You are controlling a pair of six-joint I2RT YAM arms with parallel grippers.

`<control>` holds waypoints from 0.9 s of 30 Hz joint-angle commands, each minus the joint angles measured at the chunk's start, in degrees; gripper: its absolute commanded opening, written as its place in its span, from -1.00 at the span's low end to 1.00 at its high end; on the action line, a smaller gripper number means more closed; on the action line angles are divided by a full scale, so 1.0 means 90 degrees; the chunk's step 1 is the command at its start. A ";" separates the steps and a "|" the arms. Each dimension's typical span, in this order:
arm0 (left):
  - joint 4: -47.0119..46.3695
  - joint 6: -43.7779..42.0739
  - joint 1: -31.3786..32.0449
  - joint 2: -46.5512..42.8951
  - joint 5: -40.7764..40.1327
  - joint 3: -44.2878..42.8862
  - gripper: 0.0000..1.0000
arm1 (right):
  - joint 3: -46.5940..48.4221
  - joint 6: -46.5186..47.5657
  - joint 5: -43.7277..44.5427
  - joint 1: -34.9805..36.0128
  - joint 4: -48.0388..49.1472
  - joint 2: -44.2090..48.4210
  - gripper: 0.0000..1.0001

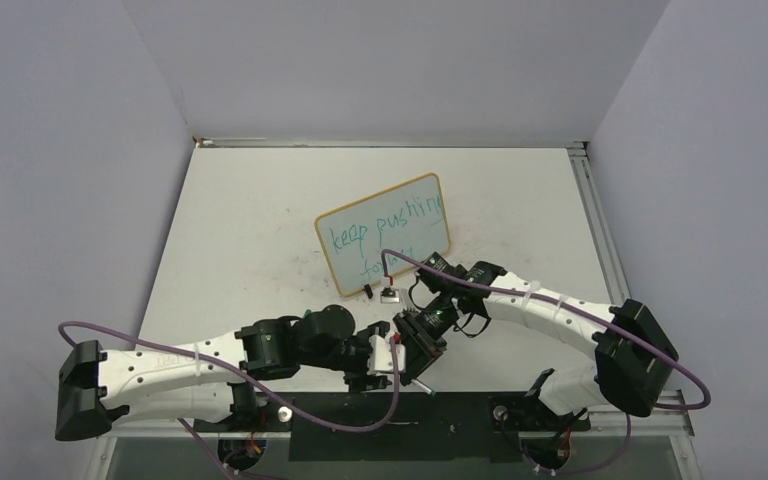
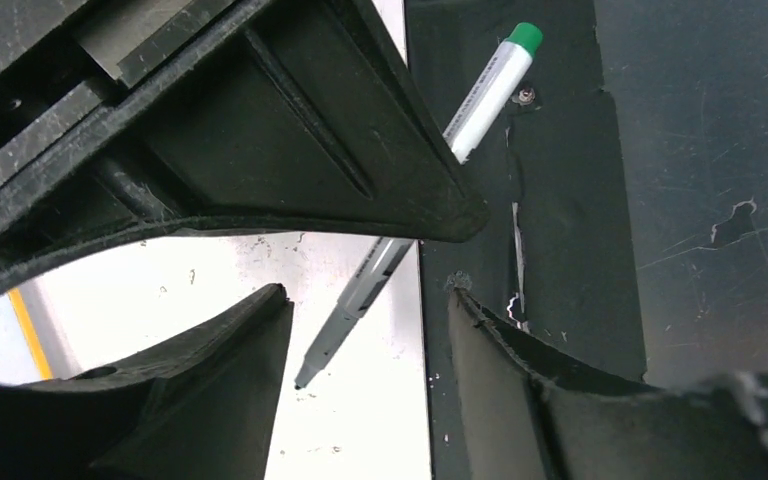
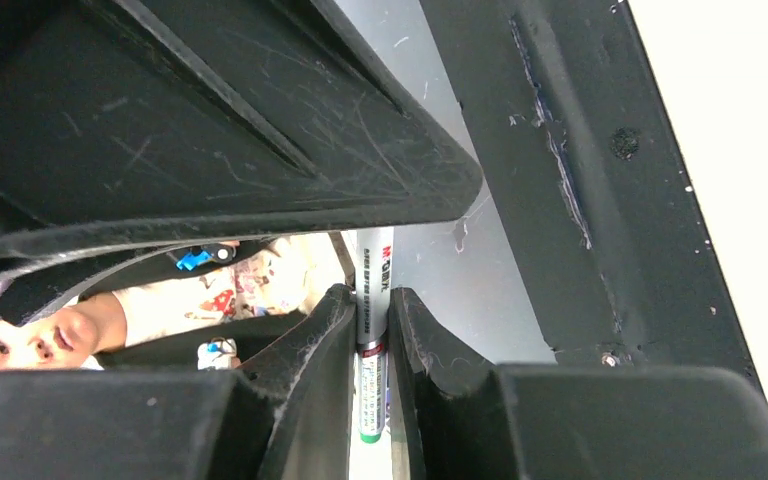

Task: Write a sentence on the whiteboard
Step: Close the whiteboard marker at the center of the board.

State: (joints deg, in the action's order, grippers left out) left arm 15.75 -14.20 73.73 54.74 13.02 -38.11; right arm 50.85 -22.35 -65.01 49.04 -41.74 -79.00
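Clamping the marker [image 3: 373,265] mid-barrel, the right gripper [image 3: 370,300] has both fingers [image 3: 310,345] pressed hard on its sides, no gap btwn finger and barrel in the right wrist view. The grip sits partway along. That leaves the green end [image 2: 525,38] sticking out over the black mat [image 2: 680,200] and the dark tip [image 2: 305,378] out over the table [image 2: 360,440]. Prob. held this way so both ends are free to get at.

On the left gripper [image 2: 368,290] the fingers [image 2: 220,390] are apart w/ nothing clamped. The marker's tip half shows through the gap, beyond the fingertips, not touching as far as I can tell. It looks lined up w/ that tip end for a hand-over or re-grip, but that's a guess.

Further out, both grippers sit close together near the front edge, just ahead of the bases and well short of the whiteboard [image 1: 428,235]. The board is mid-table, lying flat, face up so it can be reached and read.

The sentence [image 1: 410,210] is on it in teal, two lines. The top line reads "keep pushing"; the lower one is partly hidden by the right arm's cable [image 1: 405,257]. Writing looks done, which would explain the pen being off the board. What's left is prob. just putting it down.
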 commanded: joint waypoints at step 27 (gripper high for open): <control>-0.0108 0.0688 -0.1116 0.0005 0.0788 -0.0438 -1.00 | 0.0280 -0.0792 0.2346 -0.1104 0.1062 0.1821 -0.11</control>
State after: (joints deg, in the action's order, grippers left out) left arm 16.88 -10.52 69.41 56.62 14.37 -39.07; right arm 52.31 -27.77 -52.56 41.23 -36.53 -67.72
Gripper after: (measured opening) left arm 0.084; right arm 0.419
